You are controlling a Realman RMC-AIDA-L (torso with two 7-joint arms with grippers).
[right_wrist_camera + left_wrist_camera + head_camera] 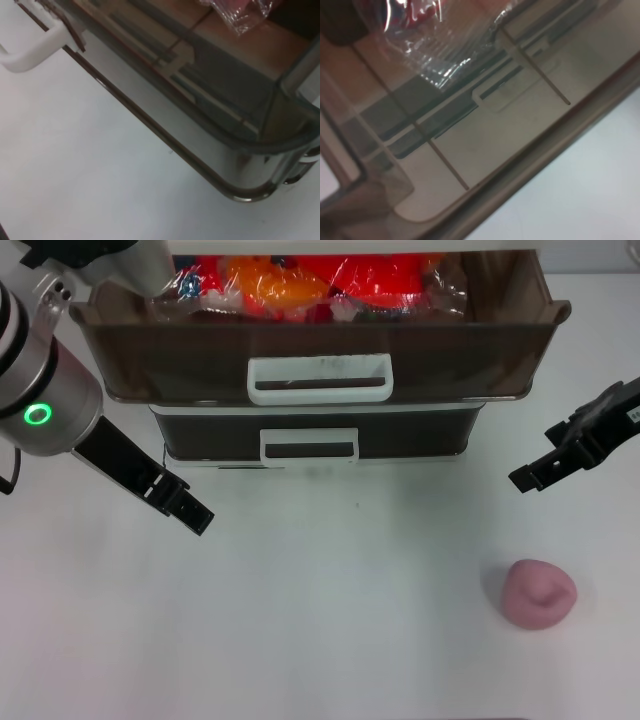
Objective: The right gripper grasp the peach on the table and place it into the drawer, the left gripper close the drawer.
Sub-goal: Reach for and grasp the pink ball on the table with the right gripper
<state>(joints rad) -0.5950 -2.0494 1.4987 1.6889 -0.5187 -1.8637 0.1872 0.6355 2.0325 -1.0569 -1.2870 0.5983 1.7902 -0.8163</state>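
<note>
Two grippers in the head view, neither touching anything. Right gripper (pixel 530 476) off the drawer cabinet's right end, above the table (pixel 330 620), up and slightly right of the peach (pixel 538 593); cannot tell whether fingers apart or together. Positioned, by judgement, as a start for descending onto the fruit.

Peach alone on bare table at near right, dimple up, well apart from cabinet and both arms. Not yet grasped.

Drawer (pixel 200 360) pulled out, top of the stack, white loop handle (pixel 320 378) facing the robot; red and orange packets (pixel 300 285) crowded toward the back, leaving open floor in front, likely the landing spot for the peach. Darker drawer (pixel 200 440) below, pushed in.

Left gripper (pixel 180 502) raised at the cabinet's left front, green ring (pixel 37 415) lit on its silver arm; finger state unclear. Waiting near the drawer front, presumably for the closing push.

Wrist views: drawer wall, floor, packets and table, plus the white handle in the right one.
</note>
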